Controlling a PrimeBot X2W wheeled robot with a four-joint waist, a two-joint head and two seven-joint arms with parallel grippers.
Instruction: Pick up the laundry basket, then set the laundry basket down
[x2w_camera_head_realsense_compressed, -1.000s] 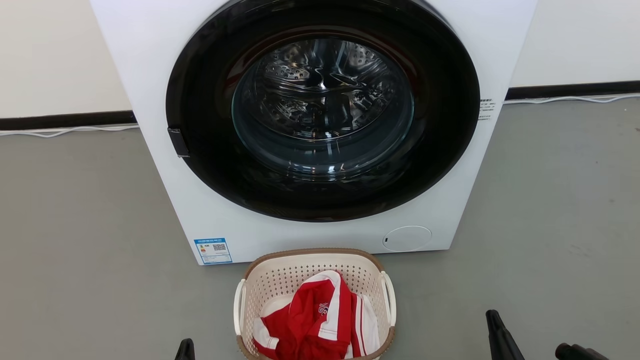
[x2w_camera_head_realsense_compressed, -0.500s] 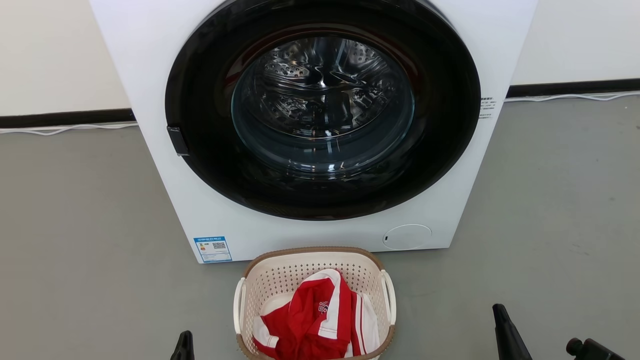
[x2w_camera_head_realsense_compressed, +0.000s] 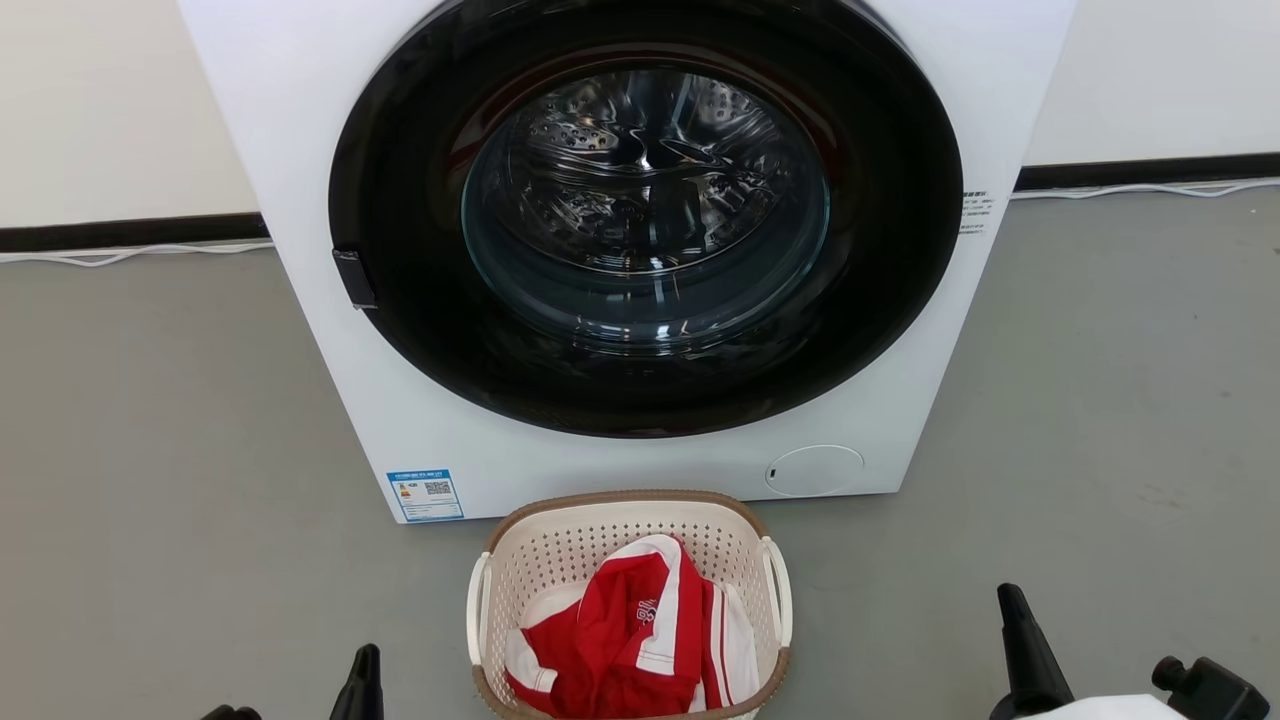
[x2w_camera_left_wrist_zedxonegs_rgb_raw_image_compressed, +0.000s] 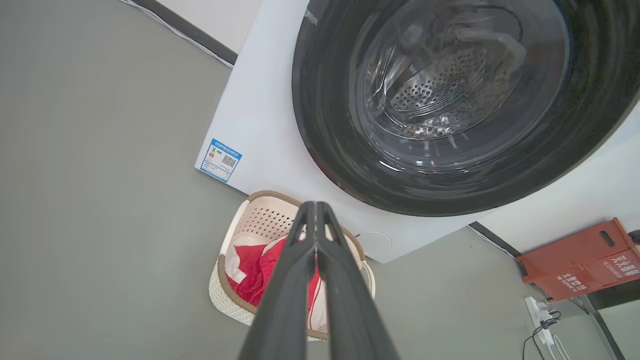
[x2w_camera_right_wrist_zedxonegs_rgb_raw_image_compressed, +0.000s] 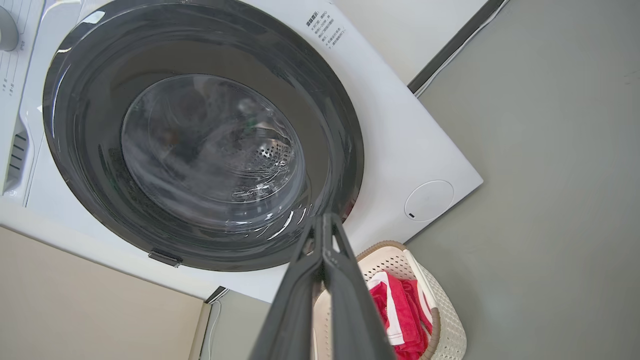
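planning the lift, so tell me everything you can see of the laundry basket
The laundry basket is a cream perforated plastic tub, rounded-rectangular, with a brown woven-look rim and a white loop handle on each side. It stands upright on the grey floor, close in front of the white washing machine, and holds a crumpled red and white garment. The left gripper and right gripper, both shut, flank it without touching.
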